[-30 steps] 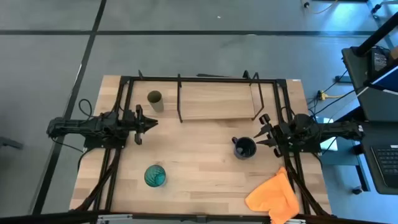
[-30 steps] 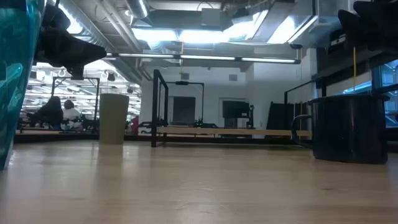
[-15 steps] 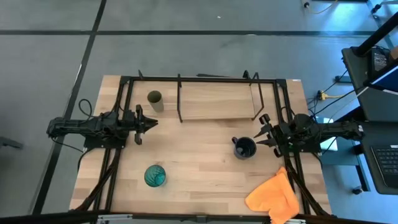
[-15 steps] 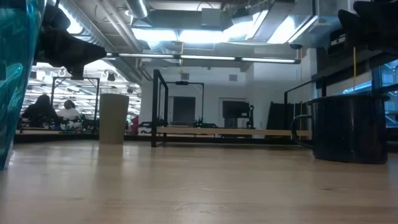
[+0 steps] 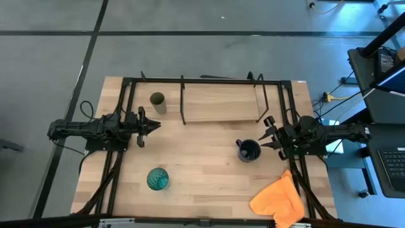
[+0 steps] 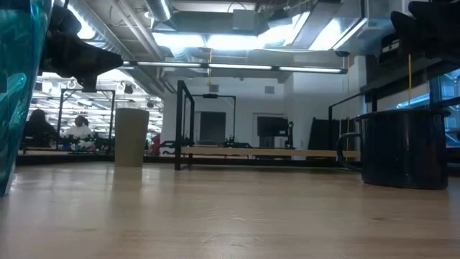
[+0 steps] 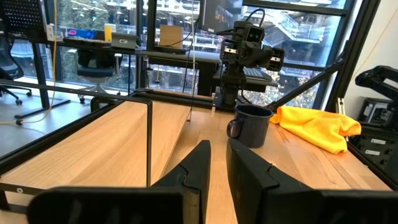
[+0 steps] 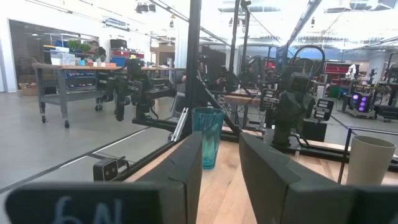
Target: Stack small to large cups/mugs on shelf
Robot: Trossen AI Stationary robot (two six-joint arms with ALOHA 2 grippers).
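The dark navy mug (image 5: 248, 151) stands upright on the table, handle toward the left. My right gripper (image 5: 262, 139) hovers just right of it, narrowly open and holding nothing. The small olive-tan cup (image 5: 157, 101) stands by the shelf's left end. The teal-green tumbler (image 5: 157, 179) stands near the table's near edge. My left gripper (image 5: 158, 125) hovers over the table's left side between cup and tumbler, fingers slightly apart. The shelf (image 5: 221, 104), a light board in a black rod frame, sits at the far edge with nothing on it.
An orange cloth (image 5: 278, 199) lies crumpled at the near right corner. Black frame rods (image 5: 126, 101) run along the table's left, right and far sides. Bare wood lies between the mug and the tumbler. People sit in the room beyond the table in the low view.
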